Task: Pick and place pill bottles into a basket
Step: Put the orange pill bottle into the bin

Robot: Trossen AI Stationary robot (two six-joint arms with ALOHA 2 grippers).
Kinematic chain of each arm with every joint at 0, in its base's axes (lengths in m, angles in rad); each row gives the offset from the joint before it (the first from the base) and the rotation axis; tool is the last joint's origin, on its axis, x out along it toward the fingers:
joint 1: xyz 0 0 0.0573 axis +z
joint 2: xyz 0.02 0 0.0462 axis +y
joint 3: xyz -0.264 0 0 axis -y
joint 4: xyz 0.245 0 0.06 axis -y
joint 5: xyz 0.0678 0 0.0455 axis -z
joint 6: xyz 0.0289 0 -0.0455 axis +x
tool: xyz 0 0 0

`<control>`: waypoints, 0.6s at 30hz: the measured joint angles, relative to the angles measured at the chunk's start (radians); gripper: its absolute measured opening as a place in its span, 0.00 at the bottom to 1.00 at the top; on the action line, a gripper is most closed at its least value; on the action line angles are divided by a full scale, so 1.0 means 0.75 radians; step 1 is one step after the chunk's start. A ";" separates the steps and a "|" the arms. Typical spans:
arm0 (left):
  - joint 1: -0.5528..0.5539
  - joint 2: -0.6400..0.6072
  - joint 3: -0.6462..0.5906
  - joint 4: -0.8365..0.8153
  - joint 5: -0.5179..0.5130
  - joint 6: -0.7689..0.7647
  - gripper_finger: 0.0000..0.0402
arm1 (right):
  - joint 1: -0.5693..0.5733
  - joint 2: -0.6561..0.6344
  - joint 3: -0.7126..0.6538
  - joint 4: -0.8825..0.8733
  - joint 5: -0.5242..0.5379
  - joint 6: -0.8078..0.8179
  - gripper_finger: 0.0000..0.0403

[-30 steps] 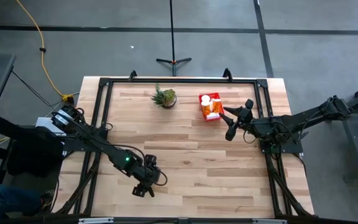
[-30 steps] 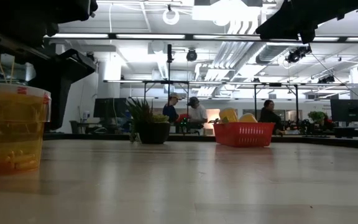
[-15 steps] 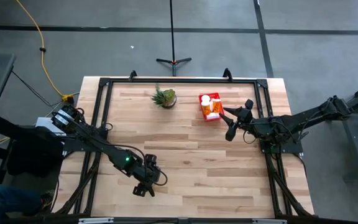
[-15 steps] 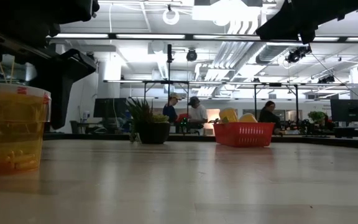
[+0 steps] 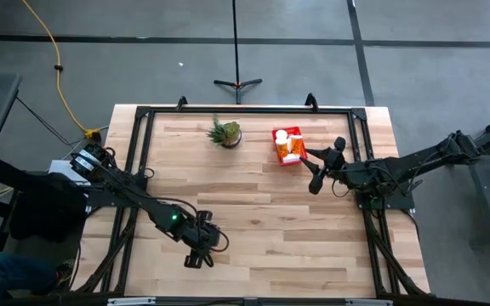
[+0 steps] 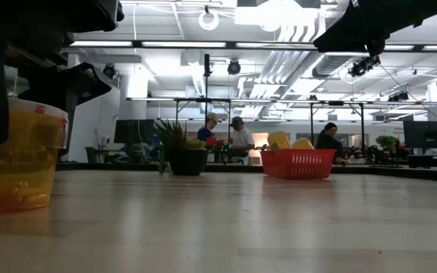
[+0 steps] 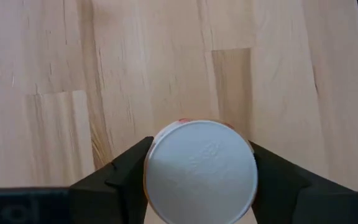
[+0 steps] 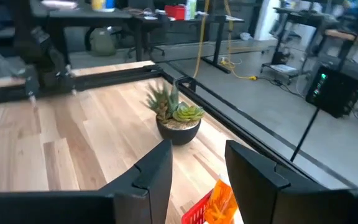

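Pill bottles [image 5: 290, 146] already collected lie packed in the basket [image 5: 278, 133], white caps and orange bodies showing from above; exact count cannot be told. Basket is red with perforated sides and sits on the table [image 5: 253, 212] toward 1 o'clock from table centre, near the far rail. In the low view its rim [image 6: 298, 154] has yellow-orange bottle tops showing above it.

One more pill bottle [image 7: 201, 172] is at about 7 o'clock from table centre, well apart from the basket. Left gripper [image 5: 198, 255] is clenched on it: in the left wrist view the dark fingers [image 7: 128, 173] press against both sides of the white cap. In the low view the orange body [image 6: 20, 155] looks tilted, lower edge close to the wood; whether it is touching cannot be told.

Right gripper [image 5: 316, 168] hangs just beside the basket at its 4 o'clock side, fingers [image 8: 156, 168] spread apart and holding nothing. Past them in the right wrist view: the basket's red corner [image 8: 196, 213] with an orange bottle [image 8: 219, 198].

Potted plant [image 5: 226, 133] stands at the basket's 9 o'clock, near but apart from it.

Bare wood lies between the held bottle and the basket. Black frame rails [image 5: 249, 110] run along the table's edges.

People [image 6: 238, 139] sit at desks in the room beyond the table.
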 joint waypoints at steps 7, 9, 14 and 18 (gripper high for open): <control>0.000 0.000 0.048 -0.010 -0.010 -0.099 0.68 | 0.000 0.000 0.000 -0.013 0.083 0.131 0.35; 0.005 0.000 0.075 -0.022 -0.017 -0.090 0.67 | -0.006 0.000 0.000 -0.014 0.081 0.147 0.35; 0.040 0.000 0.179 -0.146 -0.008 -0.090 0.61 | -0.033 0.000 0.001 -0.006 0.024 0.183 0.35; 0.090 0.000 0.300 -0.306 0.011 -0.093 0.62 | -0.059 0.000 0.001 -0.020 -0.024 0.176 0.35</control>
